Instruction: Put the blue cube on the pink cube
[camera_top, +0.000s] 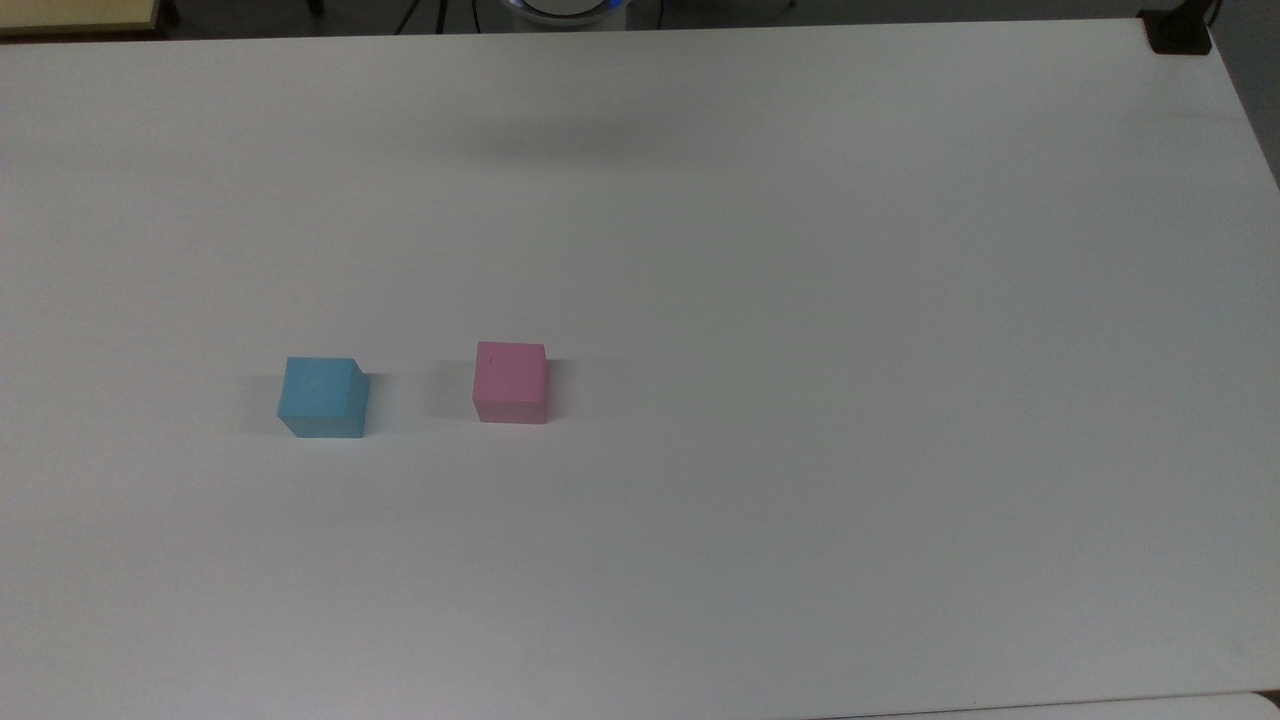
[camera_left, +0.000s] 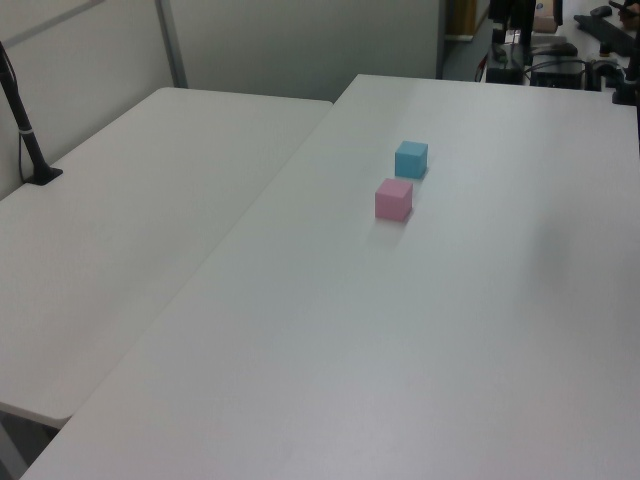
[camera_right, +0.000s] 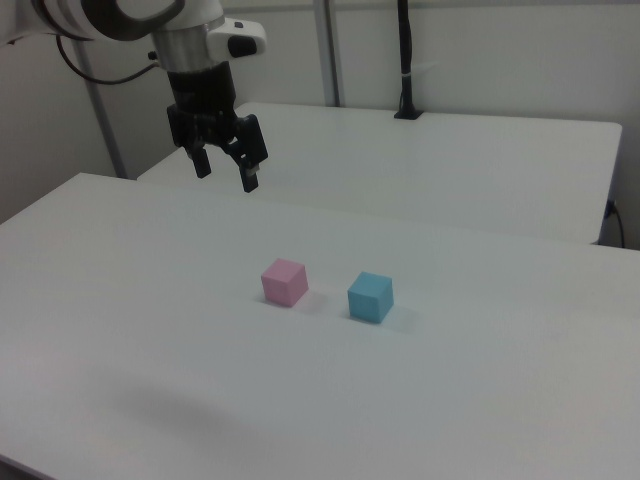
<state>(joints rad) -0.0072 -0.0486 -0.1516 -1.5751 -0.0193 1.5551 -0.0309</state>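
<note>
Nothing of the stacking is done yet, as far as the pictures show: the blue cube (camera_top: 322, 397) sits flat on the white counter (camera_top: 800, 400), near the pink cube (camera_top: 511, 382) but apart from it, with a strip of bare surface between them. In the top view it lies to the pink cube's left; in the right view it lies to the pink cube's right. The gripper (camera_right: 225, 170) hangs in the air well above the counter, up and to the right view's left of the pink cube, its jaws apart and holding nothing (a soft shadow on the counter marks the arm overhead). What is left, by my judgement, is everything: reach the blue cube, close on it, lift, carry it over the pink cube and set it squarely on top.
</note>
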